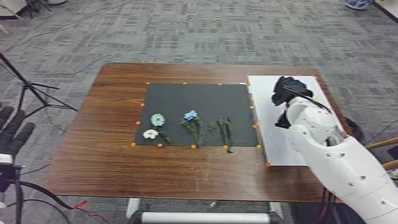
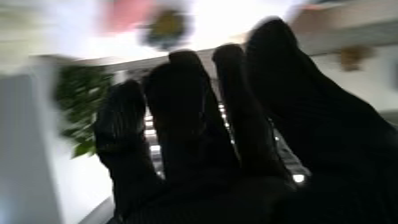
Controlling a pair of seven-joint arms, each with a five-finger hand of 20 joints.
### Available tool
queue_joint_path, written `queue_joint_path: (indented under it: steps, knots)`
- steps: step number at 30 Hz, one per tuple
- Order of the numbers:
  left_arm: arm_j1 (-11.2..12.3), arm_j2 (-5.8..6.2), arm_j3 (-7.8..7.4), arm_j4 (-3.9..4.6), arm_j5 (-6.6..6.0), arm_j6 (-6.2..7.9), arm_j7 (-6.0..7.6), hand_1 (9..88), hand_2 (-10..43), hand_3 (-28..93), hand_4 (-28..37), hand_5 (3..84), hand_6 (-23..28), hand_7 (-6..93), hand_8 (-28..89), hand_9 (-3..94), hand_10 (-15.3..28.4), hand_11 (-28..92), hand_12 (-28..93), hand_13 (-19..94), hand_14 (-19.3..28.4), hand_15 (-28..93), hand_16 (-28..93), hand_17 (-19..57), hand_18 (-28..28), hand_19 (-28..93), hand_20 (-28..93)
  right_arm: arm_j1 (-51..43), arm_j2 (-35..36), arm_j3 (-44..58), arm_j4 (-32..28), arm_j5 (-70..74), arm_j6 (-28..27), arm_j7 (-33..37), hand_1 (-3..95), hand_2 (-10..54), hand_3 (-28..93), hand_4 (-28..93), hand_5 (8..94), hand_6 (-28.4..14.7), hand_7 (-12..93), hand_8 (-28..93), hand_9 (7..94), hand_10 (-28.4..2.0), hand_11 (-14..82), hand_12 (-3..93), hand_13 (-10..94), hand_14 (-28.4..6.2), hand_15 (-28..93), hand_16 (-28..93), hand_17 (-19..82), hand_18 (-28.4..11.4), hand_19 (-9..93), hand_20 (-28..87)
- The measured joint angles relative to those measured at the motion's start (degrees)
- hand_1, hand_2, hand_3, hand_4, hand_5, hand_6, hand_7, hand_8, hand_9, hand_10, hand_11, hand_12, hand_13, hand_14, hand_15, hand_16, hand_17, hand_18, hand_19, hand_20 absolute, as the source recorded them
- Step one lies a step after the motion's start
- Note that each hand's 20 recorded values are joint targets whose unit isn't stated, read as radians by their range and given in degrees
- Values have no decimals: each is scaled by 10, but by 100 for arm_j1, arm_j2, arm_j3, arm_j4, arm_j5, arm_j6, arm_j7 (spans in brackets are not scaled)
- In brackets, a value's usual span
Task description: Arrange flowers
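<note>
Nearest the camera, in the right wrist view, the right hand (image 2: 209, 192) is pointing its fingers up, nearly straight, and it is gripping nothing that I am seeing. In the head view, the flowers are lying on the dark mat (image 1: 178, 95): the pale green flower (image 1: 157, 119) and the white flower (image 1: 150, 133) are keeping to the left, the blue flower (image 1: 190, 115) is lying in the middle, and the green stems (image 1: 226, 134) are lying to the right, their lower ends passing over the near edge. Beside the mat, the right hand is being above or on the white board (image 1: 275, 150); which one, I am not telling surely. Mat and board are resting on the surface (image 1: 107, 165). Beyond its left side, the left hand (image 1: 13, 134) is waiting, released, with fingers spread.

I am judging the task as partly done: a loose row is forming, while straightening and spacing are remaining; whether more flowers are coming, I cannot tell. The right wrist view is also showing a leafy plant (image 2: 75, 100), away from this work.
</note>
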Motion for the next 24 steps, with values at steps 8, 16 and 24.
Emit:
queue_joint_path:
  steps: [8,16,24]
  knots:
    - [-70,0,85,2,11,6,-28,212,194,666,-283,355,67,94,-69,318,117,125,125,227,121,225,-25,-42,108,221,117,97,146,-111,4,-532,-242,21,570,-95,756,-283,567,-42,134,-108,529,-155,80,132,690,-70,716,372,358,-245,859,383]
    - [-72,12,86,1,9,8,-37,213,195,665,-283,356,68,93,-69,317,118,127,125,227,122,229,-26,-42,108,222,117,182,166,-172,26,-617,-1051,22,573,-95,758,-283,550,-46,125,-105,504,-154,73,126,687,-71,724,366,358,-243,859,383]
    - [-74,12,84,0,7,9,-51,214,195,667,-283,356,69,94,-69,316,122,130,125,224,125,237,-25,-42,107,224,117,203,178,-338,283,-612,-851,24,587,-95,752,-283,563,-41,136,-105,521,-157,82,131,685,-66,728,366,356,-242,862,388]
